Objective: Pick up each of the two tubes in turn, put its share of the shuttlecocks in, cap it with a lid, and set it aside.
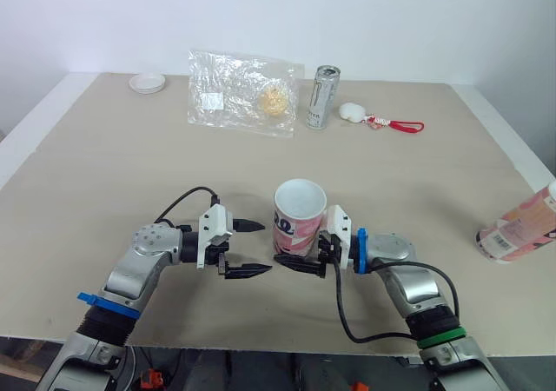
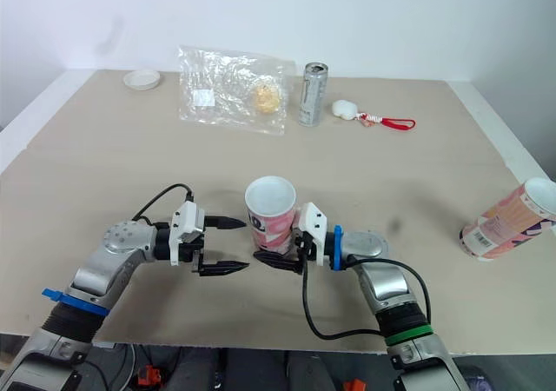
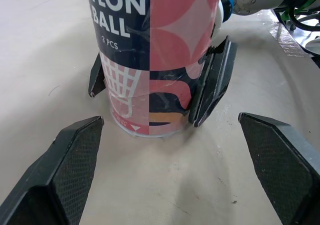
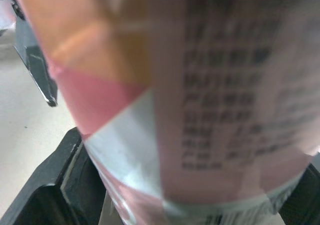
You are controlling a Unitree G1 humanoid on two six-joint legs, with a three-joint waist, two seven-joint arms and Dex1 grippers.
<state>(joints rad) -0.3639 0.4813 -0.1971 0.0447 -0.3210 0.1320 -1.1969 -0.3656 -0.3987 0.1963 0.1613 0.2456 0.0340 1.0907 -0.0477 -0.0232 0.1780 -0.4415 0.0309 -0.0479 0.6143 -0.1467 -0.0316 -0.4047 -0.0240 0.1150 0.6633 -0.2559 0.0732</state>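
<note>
R tool (image 1: 291, 254) clamped on base of upright tube (image 1: 301, 213), open end up | L tool (image 1: 266, 247) wide open, empty, just left of upright tube, not touching | 2nd tube (image 1: 517, 230) also upright, well right of upright tube, at tabletop (image 1: 130, 174) edge

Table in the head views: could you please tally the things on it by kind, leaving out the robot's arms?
Tubes: 2 (upright tube, 2nd upright tube)
Plastic bag: 1
Can: 1
White lid: 1
White charm with red strap: 1
Total: 6
</note>
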